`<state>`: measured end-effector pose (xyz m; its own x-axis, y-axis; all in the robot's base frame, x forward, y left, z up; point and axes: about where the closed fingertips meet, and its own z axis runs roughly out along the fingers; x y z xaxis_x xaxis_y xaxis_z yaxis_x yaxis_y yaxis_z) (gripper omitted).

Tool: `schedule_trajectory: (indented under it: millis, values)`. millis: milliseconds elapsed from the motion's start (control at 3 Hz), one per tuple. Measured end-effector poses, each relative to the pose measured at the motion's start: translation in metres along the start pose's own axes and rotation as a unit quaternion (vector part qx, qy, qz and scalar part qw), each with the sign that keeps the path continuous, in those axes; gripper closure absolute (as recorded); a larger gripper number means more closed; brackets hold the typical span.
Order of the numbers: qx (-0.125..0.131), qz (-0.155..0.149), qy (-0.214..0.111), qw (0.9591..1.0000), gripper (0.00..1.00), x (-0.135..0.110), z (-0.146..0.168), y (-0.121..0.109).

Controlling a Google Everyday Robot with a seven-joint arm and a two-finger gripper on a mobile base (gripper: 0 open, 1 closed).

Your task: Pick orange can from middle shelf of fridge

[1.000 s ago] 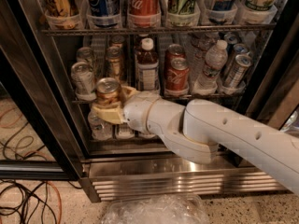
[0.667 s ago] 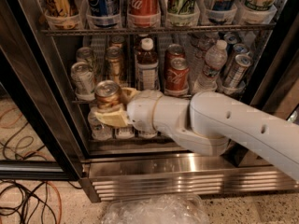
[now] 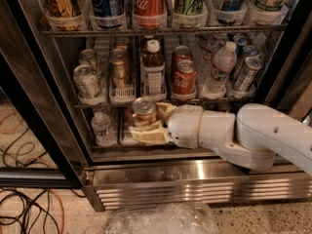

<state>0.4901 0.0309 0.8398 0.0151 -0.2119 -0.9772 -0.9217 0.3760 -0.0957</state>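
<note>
My gripper (image 3: pixel 152 122) is shut on the orange can (image 3: pixel 144 110), a short amber can with a silver lid. It holds the can upright in front of the fridge (image 3: pixel 195 185), just below the middle shelf (image 3: pixel 97 104). Cream fingers (image 3: pixel 146 134) clasp the can from below and from the right. The white arm reaches in from the right. A second amber can (image 3: pixel 119 66) stands in a white tray on the middle shelf.
On the middle shelf stand a pale silver-green can (image 3: pixel 87 82), a brown bottle (image 3: pixel 153 72), red Coca-Cola cans (image 3: pixel 183 77) and a water bottle (image 3: pixel 220 66). Tall cans in clear cups (image 3: pixel 148 4) fill the rack above. Cables (image 3: pixel 24 213) and clear plastic (image 3: pixel 161 221) lie on the floor.
My gripper has moved right and slightly down with the orange can in it, away from the left lanes. The arm has shifted right too.
</note>
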Motion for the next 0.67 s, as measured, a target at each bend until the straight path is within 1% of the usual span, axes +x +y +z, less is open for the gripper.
schedule_trajectory:
  millis: [333,667]
  values:
    - [0.022,0.0,-0.016,0.9996,1.0,0.0138,-0.045,0.0048]
    - [0.022,0.0,-0.016,0.9996,1.0,0.0137,-0.045,0.0048]
